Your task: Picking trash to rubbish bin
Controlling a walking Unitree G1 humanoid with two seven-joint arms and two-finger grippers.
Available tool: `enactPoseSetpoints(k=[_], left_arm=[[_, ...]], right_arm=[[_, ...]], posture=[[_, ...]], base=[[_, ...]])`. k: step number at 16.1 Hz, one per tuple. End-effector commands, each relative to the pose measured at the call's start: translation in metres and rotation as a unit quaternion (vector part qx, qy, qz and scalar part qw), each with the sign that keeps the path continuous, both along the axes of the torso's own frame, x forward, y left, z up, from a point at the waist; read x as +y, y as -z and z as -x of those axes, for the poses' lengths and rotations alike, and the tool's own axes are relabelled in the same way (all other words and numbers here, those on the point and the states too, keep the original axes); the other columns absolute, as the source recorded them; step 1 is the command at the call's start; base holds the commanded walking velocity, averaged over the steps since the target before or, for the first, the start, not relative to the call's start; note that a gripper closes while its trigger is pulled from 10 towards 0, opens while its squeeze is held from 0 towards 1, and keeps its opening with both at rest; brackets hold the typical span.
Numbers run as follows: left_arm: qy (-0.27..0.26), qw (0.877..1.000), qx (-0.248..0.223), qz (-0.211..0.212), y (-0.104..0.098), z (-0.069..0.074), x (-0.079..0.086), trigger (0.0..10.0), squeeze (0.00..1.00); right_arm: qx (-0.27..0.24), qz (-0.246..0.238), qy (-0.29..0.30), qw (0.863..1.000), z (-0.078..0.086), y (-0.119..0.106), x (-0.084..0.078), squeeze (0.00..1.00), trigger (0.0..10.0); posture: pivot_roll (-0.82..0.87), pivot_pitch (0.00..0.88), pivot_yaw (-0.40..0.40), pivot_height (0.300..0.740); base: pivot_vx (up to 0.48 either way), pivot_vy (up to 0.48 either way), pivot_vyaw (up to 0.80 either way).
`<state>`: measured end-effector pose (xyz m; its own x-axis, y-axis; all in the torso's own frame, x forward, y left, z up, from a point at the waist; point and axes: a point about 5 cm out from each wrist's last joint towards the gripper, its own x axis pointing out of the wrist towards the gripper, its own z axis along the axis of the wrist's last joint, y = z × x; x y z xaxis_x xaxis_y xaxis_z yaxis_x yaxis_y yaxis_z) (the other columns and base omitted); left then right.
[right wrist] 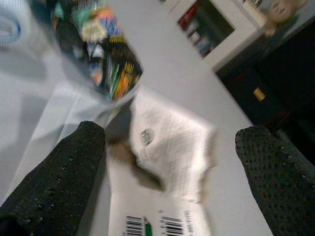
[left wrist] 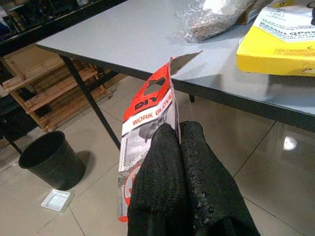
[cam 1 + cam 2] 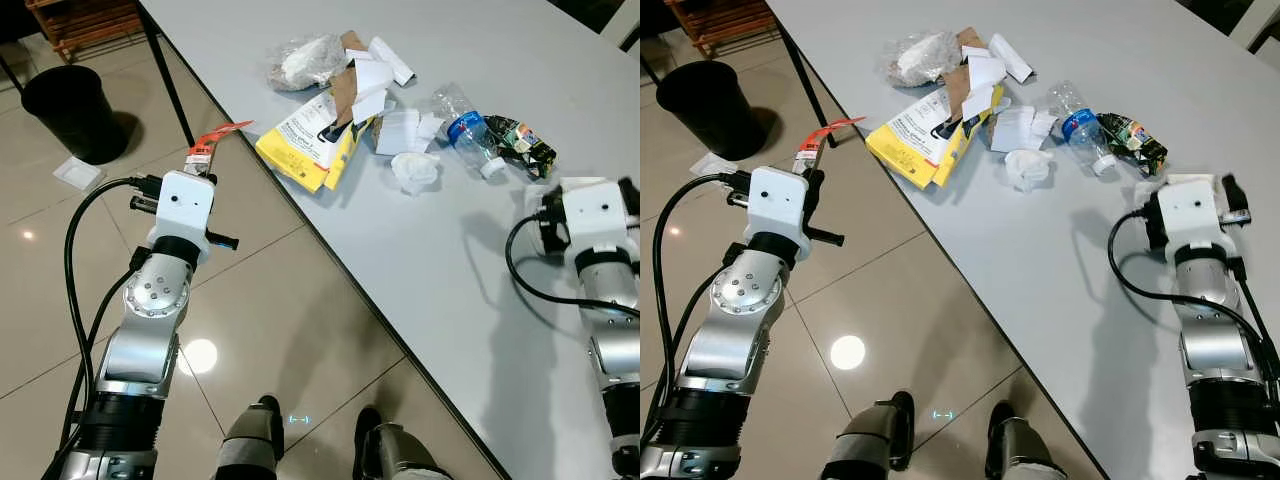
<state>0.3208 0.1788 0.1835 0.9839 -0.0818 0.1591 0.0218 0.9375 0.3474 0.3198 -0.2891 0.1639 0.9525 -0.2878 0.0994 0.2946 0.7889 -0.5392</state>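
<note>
We have the red and white work-glove card pinched between the pressed-together fingers of the left end effector, held over the tiled floor just off the tabletop edge, left of centre in the left eye view; the black rubbish bin stands in the upper left of that frame, well apart from the card. We judge the grip thin: the fingers hold only the lower part of the card, so a quick swing could let it slip or flap loose and land on the floor short of the bin. The bin mouth looks narrow against the long card, so a tilted release could catch the rim; a small white square already lies on the floor beside the bin.

At the right of the frame, the right end effector is spread wide over a white printed paper on the tabletop, with the dark colourful wrapper and the clear bottle near it; closing there might drag the wrapper along or crumple the paper without gripping it. The remaining heap, including the yellow packet, sits in the upper middle.
</note>
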Motion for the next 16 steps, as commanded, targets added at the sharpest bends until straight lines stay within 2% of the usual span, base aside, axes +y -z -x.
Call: enactPoseSetpoints(k=[1,3,6,7,8,9,10,16], left_arm=[[0.009,1.0,0.002,0.002,0.0,0.0,-0.004,0.0,0.0],[0.011,1.0,0.002,0.004,-0.001,-0.001,-0.006,0.0,0.0],[0.015,1.0,0.003,0.008,0.0,-0.003,-0.008,0.0,0.0],[0.016,1.0,0.003,0.01,0.0,-0.004,-0.009,0.0,0.0],[0.017,1.0,0.002,0.011,0.0,-0.004,-0.01,0.0,0.0],[0.021,1.0,0.004,0.015,0.0,-0.004,-0.011,0.0,0.0],[0.058,0.997,0.021,0.038,0.002,-0.003,-0.018,0.0,0.0],[0.142,0.987,0.065,0.046,0.009,-0.001,-0.037,0.0,0.0]], right_arm=[[0.034,-0.032,0.018,0.999,0.007,0.015,-0.012,0.0,10.0],[0.073,-0.07,0.02,0.995,0.009,0.029,-0.015,0.0,10.0],[0.107,-0.152,0.027,0.982,0.013,0.045,-0.02,0.0,10.0],[0.117,-0.171,0.023,0.978,0.014,0.05,-0.021,0.0,8.2],[0.122,-0.181,0.02,0.976,0.015,0.052,-0.02,0.0,7.3],[0.124,-0.183,0.018,0.975,0.016,0.053,-0.02,0.0,3.7],[0.128,-0.189,0.014,0.974,0.016,0.055,-0.018,0.0,0.0],[0.13,-0.198,0.0,0.971,0.016,0.058,-0.013,0.0,0.0]], posture=[[0.38,0.3,-0.035,0.74],[0.38,0.3,-0.035,0.74],[0.37,0.287,-0.04,0.74],[0.37,0.287,-0.04,0.74],[0.37,0.287,-0.04,0.74],[0.37,0.287,-0.04,0.74],[0.37,0.287,-0.04,0.74],[0.36,0.274,-0.035,0.74]], base=[[0.0,0.0,0.0],[0.0,0.0,0.0],[0.0,0.0,0.0],[0.0,0.0,0.0],[0.0,0.0,0.0],[0.0,0.0,0.0],[0.0,0.0,0.0],[0.0,0.0,0.0]])
